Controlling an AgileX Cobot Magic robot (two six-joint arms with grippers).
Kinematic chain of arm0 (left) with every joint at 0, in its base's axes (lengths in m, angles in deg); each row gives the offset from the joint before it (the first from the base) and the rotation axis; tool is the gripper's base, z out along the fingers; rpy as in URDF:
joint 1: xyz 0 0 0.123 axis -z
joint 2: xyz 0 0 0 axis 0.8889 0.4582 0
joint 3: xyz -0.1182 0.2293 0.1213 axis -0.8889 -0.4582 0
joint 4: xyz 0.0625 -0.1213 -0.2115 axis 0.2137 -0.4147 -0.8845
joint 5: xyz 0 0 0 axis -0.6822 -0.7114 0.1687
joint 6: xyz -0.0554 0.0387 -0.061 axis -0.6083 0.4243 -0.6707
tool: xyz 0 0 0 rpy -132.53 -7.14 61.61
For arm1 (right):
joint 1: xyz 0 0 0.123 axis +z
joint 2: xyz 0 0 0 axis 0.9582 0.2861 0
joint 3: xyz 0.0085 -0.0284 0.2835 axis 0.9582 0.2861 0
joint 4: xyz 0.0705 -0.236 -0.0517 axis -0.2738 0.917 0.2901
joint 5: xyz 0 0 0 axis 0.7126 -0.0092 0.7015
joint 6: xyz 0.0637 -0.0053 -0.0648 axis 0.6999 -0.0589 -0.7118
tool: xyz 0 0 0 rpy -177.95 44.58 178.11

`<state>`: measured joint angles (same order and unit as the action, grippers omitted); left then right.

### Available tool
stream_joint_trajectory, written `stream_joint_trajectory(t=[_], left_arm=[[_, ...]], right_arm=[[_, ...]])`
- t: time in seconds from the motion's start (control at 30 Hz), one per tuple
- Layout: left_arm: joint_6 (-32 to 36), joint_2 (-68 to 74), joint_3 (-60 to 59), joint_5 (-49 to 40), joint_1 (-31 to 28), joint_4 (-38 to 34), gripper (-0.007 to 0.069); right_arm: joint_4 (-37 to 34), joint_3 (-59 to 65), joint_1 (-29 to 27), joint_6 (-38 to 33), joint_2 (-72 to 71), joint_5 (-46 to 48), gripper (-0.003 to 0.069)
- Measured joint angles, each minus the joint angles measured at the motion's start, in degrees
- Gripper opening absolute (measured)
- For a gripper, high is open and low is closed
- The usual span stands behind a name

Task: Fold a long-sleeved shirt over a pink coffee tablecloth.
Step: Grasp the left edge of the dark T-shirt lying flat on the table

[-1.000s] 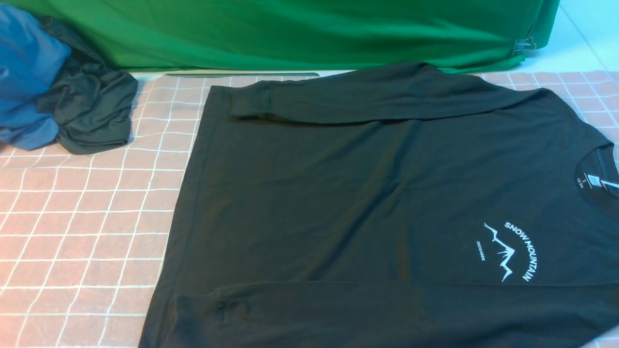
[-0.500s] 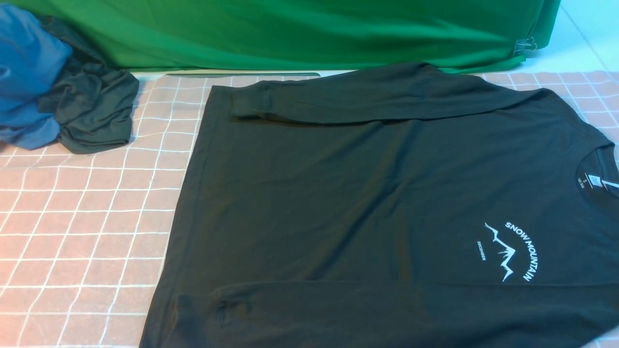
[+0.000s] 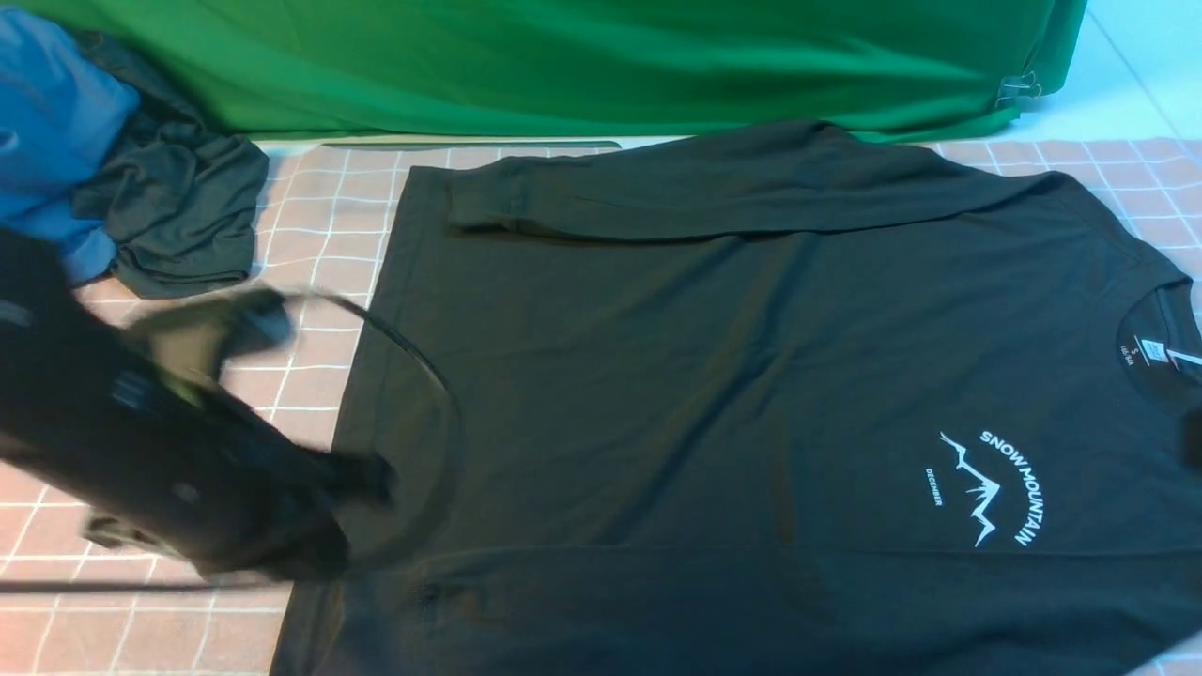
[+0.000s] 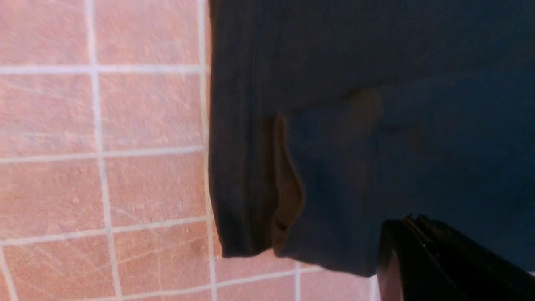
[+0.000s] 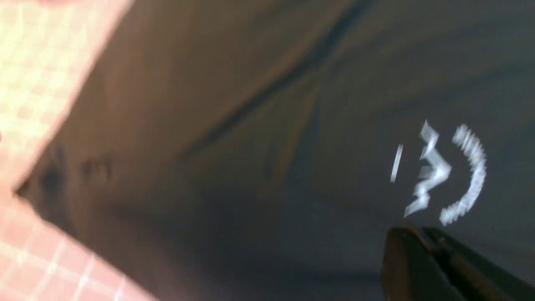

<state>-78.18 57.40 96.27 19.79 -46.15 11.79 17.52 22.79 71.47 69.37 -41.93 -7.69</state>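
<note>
We had our left gripper [image 4: 411, 221] closed and empty near the dark long-sleeved shirt's [image 3: 657, 376] hem; the shirt lay spread on the pink tablecloth [image 3: 310, 207], sleeves folded inward. Our right gripper [image 5: 418, 234] was closed, near the white print [image 3: 986, 490].

Relative to dark long-sleeved shirt [image 3: 601, 394]: pink tablecloth [image 3: 197, 469] bare left of hem, passable between hem and bunched dark garment [image 3: 188, 207]. Blue cloth [image 3: 56, 122] plus garment block far left corner beyond shirt. Left arm [image 3: 169, 432], blurred, crosses near-left hem; cable [image 3: 441, 404] loops over shirt. Shirt's middle open from above. Green cloth [image 3: 601, 66] walls off far side.
</note>
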Motion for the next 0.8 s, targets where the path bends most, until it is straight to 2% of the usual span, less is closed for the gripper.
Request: stream_joint_trajectory(t=[0.13, 0.2, 0.3, 0.4, 0.43, 0.47, 0.63, 0.7, 0.8], left_arm=[[-6.2, 3.8, 0.0, 0.6, 3.7, 4.6, 0.0014], [-6.9, 4.7, 0.0, 0.9, 4.0, 5.2, 0.0017], [-7.8, 5.9, 0.0, 2.6, 4.1, 6.3, 0.0065], [-9.4, 6.9, 0.0, 4.8, 4.1, 8.4, 0.0155], [-9.7, 7.0, 0.0, 4.9, 4.1, 8.6, 0.0164], [-11.1, 7.8, 0.0, 5.4, 4.1, 10.6, 0.0241], [-13.3, 10.8, 0.0, 8.4, 4.1, 13.3, 0.0442], [-13.4, 12.3, 0.0, 10.0, 4.1, 13.2, 0.05], [-13.4, 14.7, 0.0, 12.3, 4.1, 12.7, 0.054]], right_arm=[[-0.1, 1.1, 0.0, -1.7, 1.5, 0.5, 0.004], [-0.1, 1.2, 0.0, -2.1, 1.5, 0.5, 0.004], [-0.2, 1.2, 0.0, -2.6, 1.4, 0.5, 0.004], [-0.2, 1.2, 0.0, -2.8, 1.4, 0.5, 0.004], [-0.2, 1.2, 0.0, -2.8, 1.4, 0.5, 0.004], [-0.2, 1.2, 0.0, -2.8, 1.4, 0.5, 0.004], [-0.2, 1.2, 0.0, -2.9, 1.4, -0.4, 0.004], [-0.2, 1.2, 0.0, -2.9, 1.4, -0.9, 0.004], [-0.2, 1.2, 0.0, -2.9, 1.4, -1.4, 0.004]])
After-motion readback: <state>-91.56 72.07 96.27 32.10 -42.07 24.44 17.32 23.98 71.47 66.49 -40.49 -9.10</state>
